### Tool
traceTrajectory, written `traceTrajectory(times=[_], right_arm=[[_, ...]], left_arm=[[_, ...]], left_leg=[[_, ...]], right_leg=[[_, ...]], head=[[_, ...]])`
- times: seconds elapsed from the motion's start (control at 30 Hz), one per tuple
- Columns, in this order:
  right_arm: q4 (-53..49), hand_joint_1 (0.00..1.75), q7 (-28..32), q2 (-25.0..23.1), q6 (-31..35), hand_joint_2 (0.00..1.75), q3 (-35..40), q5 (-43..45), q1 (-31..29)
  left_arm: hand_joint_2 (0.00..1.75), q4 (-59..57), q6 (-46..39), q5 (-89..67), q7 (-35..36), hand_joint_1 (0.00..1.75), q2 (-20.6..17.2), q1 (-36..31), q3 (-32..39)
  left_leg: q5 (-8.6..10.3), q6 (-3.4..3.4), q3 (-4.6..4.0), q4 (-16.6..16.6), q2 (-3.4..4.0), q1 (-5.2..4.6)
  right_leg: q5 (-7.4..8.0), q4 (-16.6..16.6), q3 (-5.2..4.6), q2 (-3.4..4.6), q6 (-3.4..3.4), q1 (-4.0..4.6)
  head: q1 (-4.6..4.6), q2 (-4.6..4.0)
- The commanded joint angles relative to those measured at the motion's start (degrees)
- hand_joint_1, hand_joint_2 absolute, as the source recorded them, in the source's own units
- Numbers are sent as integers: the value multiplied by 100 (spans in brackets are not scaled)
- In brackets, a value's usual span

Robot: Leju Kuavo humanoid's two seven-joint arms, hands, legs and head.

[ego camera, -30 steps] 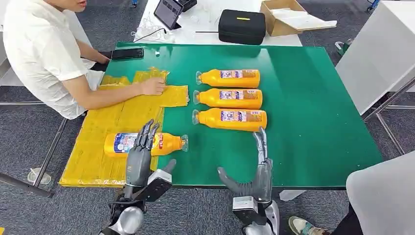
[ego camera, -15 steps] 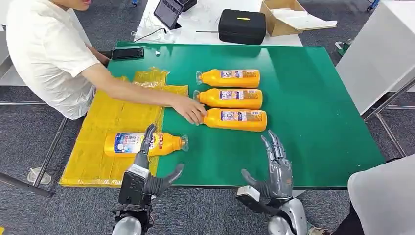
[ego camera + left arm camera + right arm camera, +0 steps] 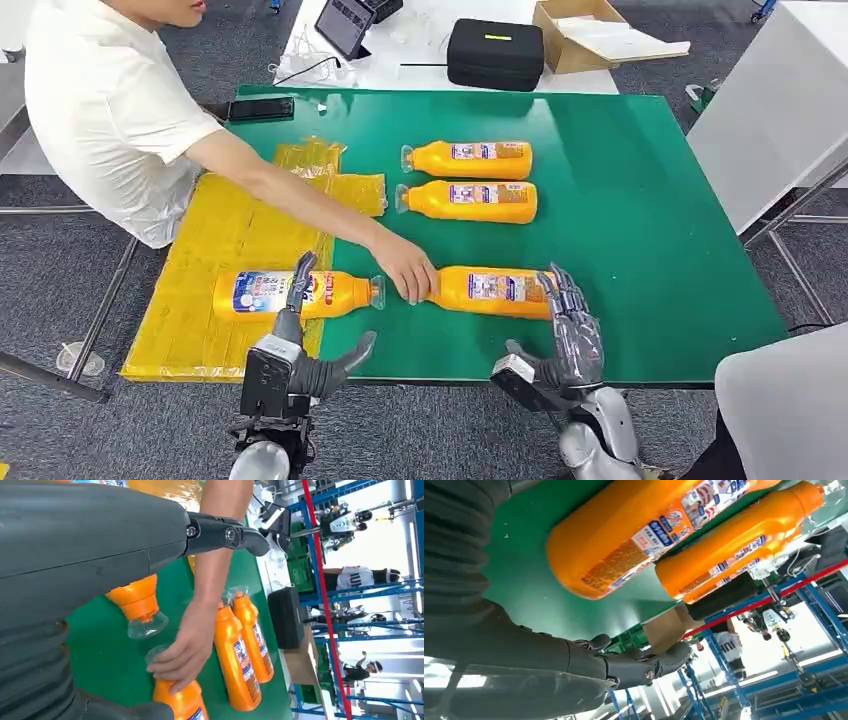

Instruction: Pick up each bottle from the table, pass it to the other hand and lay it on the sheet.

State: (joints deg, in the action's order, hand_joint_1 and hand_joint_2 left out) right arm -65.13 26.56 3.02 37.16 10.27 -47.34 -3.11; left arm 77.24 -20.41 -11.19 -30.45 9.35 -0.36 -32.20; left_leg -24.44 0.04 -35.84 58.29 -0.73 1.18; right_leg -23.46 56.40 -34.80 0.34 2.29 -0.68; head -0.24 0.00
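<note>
Dragged nearer by a person's hand [image 3: 408,268], the orange plastic bottle [image 3: 490,290] now lies on the green desk [image 3: 650,220] beside the empty, spread-fingered right robot hand [image 3: 572,330]; left robot hand [image 3: 300,345] also open, empty.

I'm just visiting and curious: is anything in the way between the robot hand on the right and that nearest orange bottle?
Nothing lies between the right robot hand and the nearest bottle; its fingers reach the bottle's base end. But a person's hand rests on the bottle's cap end.
</note>
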Motion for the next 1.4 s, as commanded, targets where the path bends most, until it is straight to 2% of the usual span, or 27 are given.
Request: traceTrajectory(times=[0.03, 0.3, 0.37, 0.4, 0.7, 0.83, 0.9, 1.1, 1.4], right_arm=[[743, 0, -287, 171, -189, 175, 107, -201, -484], [2032, 0, -617, 353, -679, 175, 129, -262, -1389], [2065, 0, -618, 355, -683, 175, 126, -267, -1416], [2065, 0, -618, 355, -683, 175, 126, -267, -1416], [2176, 0, -631, 325, -714, 175, 131, -256, -1445], [2707, 0, -676, 316, -905, 175, 175, -270, -1745], [3138, 0, -560, 300, -803, 175, 194, -229, -1989], [3669, 0, -700, 397, -1093, 175, 396, -492, -2529], [4106, 0, -869, 347, -1569, 175, 767, -837, -2812]], left_arm=[[175, -380, 46, 66, 9, 0, -62, -283, -195], [175, -561, 74, 130, -10, 0, 8, -492, -383], [175, -567, 73, 132, -11, 0, 11, -498, -385], [175, -567, 73, 132, -11, 0, 11, -498, -385], [175, -585, 79, 136, -14, 0, 9, -510, -398], [175, -678, 83, 149, -33, 0, 37, -587, -445], [175, -730, 1, 164, -117, 0, 48, -646, -481], [175, -845, -38, 322, -228, 0, 132, -759, -525], [175, -956, -54, 403, -283, 0, 156, -879, -599]], left_leg=[[-2, 5, 20, -5, 8, -3], [2, 7, 19, -6, 12, -5], [-1, 14, 36, -7, 19, -9], [4, 9, 14, -5, 10, -5], [1, 8, 15, -3, 6, -4], [2, 10, 18, -3, 11, -7], [2, 11, 20, -2, 12, -6], [4, 9, 10, -1, 11, -6], [3, 9, 18, -2, 12, -4]], right_leg=[[-1, -5, 18, 1, -6, 0], [6, -6, 18, 5, -2, -3], [4, -7, 34, 5, -5, -5], [8, -6, 14, 4, 1, -4], [5, -4, 15, 2, 2, -2], [7, -3, 16, 5, 1, -4], [7, -4, 18, 5, 0, -4], [10, -1, 10, 6, 5, -5], [9, -4, 16, 5, 2, -2]], head=[[2, 0], [0, 0], [0, 0], [0, 0], [0, 0], [0, 0], [0, 0], [0, 2], [-2, 0]])
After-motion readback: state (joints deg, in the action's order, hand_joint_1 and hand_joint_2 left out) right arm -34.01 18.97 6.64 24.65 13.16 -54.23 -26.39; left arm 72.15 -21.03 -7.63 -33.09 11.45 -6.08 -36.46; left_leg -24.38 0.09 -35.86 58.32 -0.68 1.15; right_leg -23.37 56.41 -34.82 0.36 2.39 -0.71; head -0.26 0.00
